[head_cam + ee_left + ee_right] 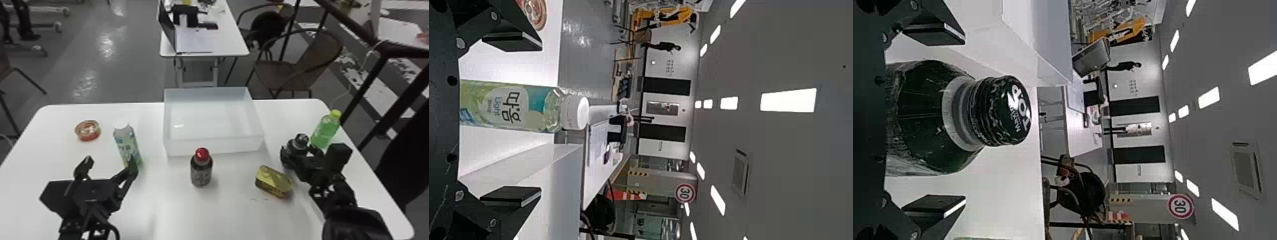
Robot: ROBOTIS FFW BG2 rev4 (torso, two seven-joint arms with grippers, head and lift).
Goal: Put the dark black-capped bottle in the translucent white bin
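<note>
The dark black-capped bottle [298, 143] stands on the right part of the table, at my right gripper [301, 156], whose two fingers are spread to either side of it. In the right wrist view the dark bottle [933, 117] lies between the fingers of the open right gripper [935, 122], with a gap to each. The translucent white bin [214, 145] sits at the back middle, left of that bottle. My left gripper [108, 164] is parked open over the left part of the table; its own view shows the left gripper [511, 120] with fingers apart.
A clear-green bottle with white cap [126, 143] stands near the left gripper. A red-capped bottle [201, 169] is in front of the bin. The yellow tin [273, 182] lies just left of the right arm, a green bottle [325, 131] behind it. A round red tin [87, 131] is far left.
</note>
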